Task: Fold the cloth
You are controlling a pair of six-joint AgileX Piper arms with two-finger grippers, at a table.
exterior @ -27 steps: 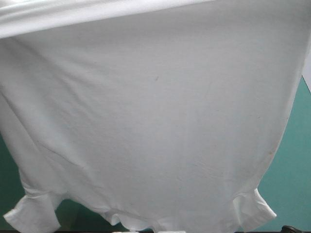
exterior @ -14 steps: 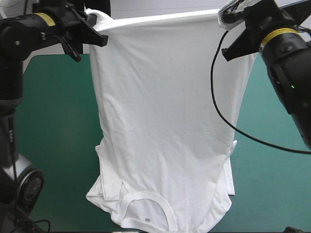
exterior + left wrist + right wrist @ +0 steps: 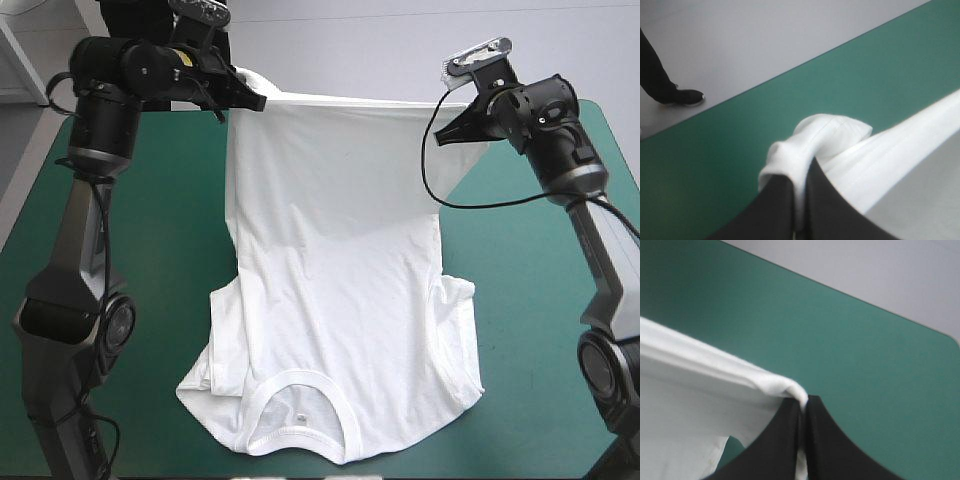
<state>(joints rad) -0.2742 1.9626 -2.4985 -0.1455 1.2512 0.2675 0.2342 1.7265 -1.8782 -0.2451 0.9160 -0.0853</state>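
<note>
Table (image 3: 150, 250): teal-green cover, bare on both sides of the cloth and beyond it up to the far edge.
T-shirt (image 3: 335, 300): half lifted, half lying. Long axis runs far to near, down the table's middle.
Lower end: collar (image 3: 300, 420) and shoulders rest flat on the cover, close to the near edge, so there is little room that way.
Sleeves (image 3: 205, 385): bunched against the body on either side, lying on the cover.
Upper end: hem (image 3: 340, 100) is raised clear of the cover and drawn almost straight between the two arms, over the far half.
Left gripper (image 3: 250, 100): black fingers all but closed, pinching one hem corner, with a wad of cloth bulging past the tips.
Right gripper (image 3: 445, 132): fingers all but closed on the other hem corner, a thin edge of cloth between them.
Key relation: cloth hangs from both pincers down and toward the robot. The left gripper is a little higher than the right, and neither is nearer the collar.
Next move (judgement): lower the hem away from the robot to spread the T-shirt flat. Far side has open cover for it.
Risk: uneven lowering would skew the hem.
</note>
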